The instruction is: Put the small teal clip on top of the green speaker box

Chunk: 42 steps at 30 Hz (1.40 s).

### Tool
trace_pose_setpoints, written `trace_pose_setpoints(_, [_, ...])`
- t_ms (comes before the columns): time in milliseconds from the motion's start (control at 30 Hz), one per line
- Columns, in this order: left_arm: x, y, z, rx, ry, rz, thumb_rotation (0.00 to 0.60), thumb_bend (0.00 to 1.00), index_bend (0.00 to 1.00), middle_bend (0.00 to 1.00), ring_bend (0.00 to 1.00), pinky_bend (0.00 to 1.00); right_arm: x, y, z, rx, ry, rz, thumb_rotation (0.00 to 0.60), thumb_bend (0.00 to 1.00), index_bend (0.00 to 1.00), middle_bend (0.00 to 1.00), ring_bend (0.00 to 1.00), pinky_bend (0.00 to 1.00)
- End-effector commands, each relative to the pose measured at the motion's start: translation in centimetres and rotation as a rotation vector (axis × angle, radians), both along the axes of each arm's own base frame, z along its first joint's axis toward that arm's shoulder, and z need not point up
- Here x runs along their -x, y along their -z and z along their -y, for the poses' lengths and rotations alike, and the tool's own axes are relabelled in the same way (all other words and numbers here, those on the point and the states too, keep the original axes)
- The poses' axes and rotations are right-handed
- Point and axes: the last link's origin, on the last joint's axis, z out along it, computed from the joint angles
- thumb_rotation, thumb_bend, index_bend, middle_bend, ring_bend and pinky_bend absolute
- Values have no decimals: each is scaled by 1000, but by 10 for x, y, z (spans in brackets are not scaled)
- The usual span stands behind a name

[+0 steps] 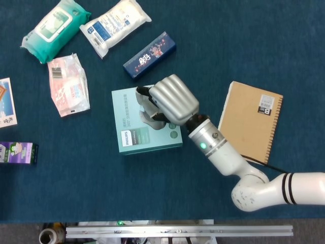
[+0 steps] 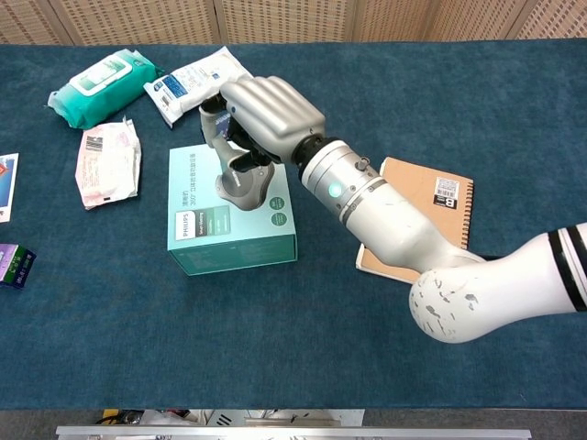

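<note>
The green speaker box (image 1: 129, 137) (image 2: 206, 229) lies flat in the middle of the table. My right hand (image 1: 170, 100) (image 2: 261, 110) hovers low over its top, fingers curled in and pointing down at the printed speaker picture. The small teal clip is pinched inside those fingers and is hidden by them in both views. The thumb and fingertips (image 2: 220, 137) sit just above the box top; I cannot tell whether they touch it. My left hand appears in neither view.
A brown spiral notebook (image 1: 254, 119) (image 2: 431, 197) lies right of the box, partly under my forearm. Behind the box are a dark blue carton (image 1: 150, 56), a white pack (image 1: 116, 24), a teal wipes pack (image 1: 55, 28) and a pink pack (image 1: 68, 84). A purple box (image 1: 18, 152) sits far left.
</note>
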Motion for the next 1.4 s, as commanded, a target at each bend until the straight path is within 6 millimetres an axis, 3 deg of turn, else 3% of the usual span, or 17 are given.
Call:
trace_pose_setpoints(33, [0,1,0,3,2,0,600,261,176,431,394,376,3,1,-2,-5,-8,-21,600,409,577,1000,1000,1000])
trace_pose_setpoints(1000, [1,3,-1,6,0,1,600,261,176,430,394,376,13,1,-9,-54,-8,-100,600,385,575,1000,1000,1000])
trace_pose_setpoints(1400, [0,3,-2,1,8,0,600,261,166,430,394,376,14,-13,-11,-51,2,-93,600,227,395,1000,1000,1000])
